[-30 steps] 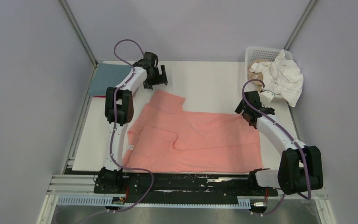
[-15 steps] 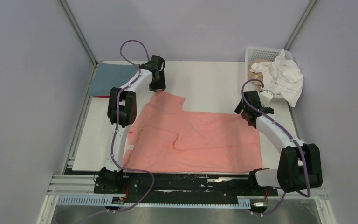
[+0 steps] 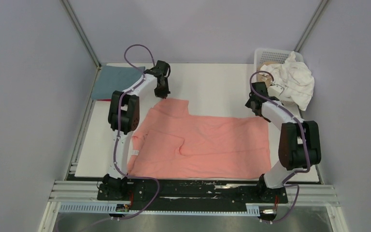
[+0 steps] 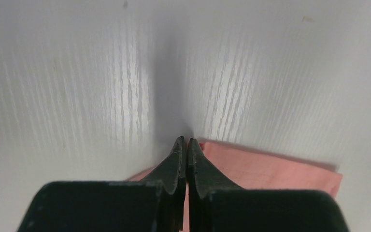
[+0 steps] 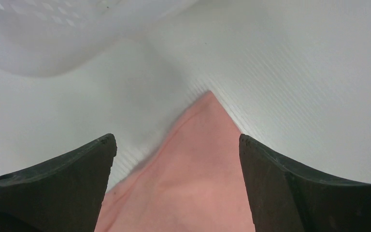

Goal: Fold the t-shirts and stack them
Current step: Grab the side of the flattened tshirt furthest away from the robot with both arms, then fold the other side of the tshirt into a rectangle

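Observation:
A salmon pink t-shirt (image 3: 207, 142) lies spread flat across the middle of the table. My left gripper (image 3: 163, 92) is at its far left corner. In the left wrist view that gripper (image 4: 184, 141) is shut, with a strip of the pink cloth (image 4: 270, 166) pinched between the jaws. My right gripper (image 3: 257, 112) is at the far right corner. Its jaws (image 5: 176, 138) stand open on either side of the pointed pink corner (image 5: 198, 183). A folded grey-blue t-shirt (image 3: 116, 79) lies at the far left.
A white lattice basket (image 3: 270, 50) stands at the far right corner, with a white t-shirt (image 3: 297, 79) draped over its side and a tan one (image 3: 268, 70) inside. The basket wall (image 5: 53, 43) looms just beyond my right gripper. A red sliver (image 3: 105, 100) shows under the grey-blue shirt.
My left gripper came down to the pink shirt's far left corner and shut on it. The right arm raised its elbow and shifted over the far right corner, jaws still open.

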Action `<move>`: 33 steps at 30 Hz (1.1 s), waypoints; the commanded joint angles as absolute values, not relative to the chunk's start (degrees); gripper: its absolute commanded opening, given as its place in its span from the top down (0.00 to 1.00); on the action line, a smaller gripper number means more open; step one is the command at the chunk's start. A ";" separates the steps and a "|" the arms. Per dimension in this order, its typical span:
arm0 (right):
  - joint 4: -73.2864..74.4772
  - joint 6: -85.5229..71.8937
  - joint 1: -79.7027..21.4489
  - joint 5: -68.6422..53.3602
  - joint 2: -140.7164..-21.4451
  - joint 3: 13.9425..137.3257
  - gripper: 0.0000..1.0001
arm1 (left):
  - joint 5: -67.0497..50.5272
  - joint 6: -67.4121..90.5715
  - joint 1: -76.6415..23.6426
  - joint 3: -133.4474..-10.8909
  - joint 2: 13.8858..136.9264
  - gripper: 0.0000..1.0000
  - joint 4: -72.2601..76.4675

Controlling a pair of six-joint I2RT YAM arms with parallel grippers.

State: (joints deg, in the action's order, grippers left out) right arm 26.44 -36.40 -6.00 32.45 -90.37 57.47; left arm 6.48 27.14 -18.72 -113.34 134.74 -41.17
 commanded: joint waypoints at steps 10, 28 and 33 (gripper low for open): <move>28.52 -39.08 -5.35 30.68 -106.75 68.08 0.21 | 1.58 26.91 -21.51 -92.23 116.23 1.00 -31.64; 33.93 -39.11 -5.35 35.05 -103.27 66.88 0.89 | 2.47 29.70 -23.66 -75.93 101.29 1.00 -26.42; 33.98 -37.63 -6.00 34.07 -99.83 66.40 1.00 | 3.28 30.62 -24.39 -72.40 96.47 1.00 -25.72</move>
